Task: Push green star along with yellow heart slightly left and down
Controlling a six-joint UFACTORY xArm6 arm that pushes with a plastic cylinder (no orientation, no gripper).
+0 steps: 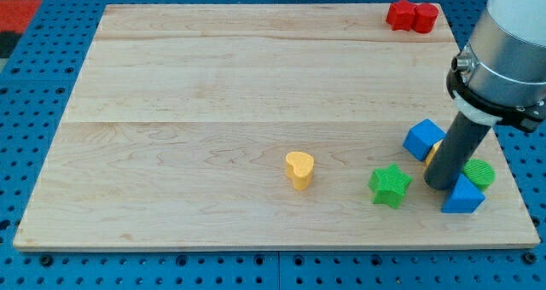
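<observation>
The green star (pixel 390 185) lies on the wooden board (pixel 213 85) toward the view's lower right. The yellow heart (pixel 299 169) stands to its left, about a hundred pixels away and apart from it. My tip (pixel 438 186) rests on the board just to the right of the green star, with a small gap between them. The rod comes down from the arm's grey body at the view's upper right.
A blue cube (pixel 424 140) sits above my tip, with a small yellow-orange block (pixel 433 152) partly hidden behind the rod. A blue block (pixel 463 196) and a green round block (pixel 479 174) lie right of my tip. Two red blocks (pixel 412 15) sit at the top right edge.
</observation>
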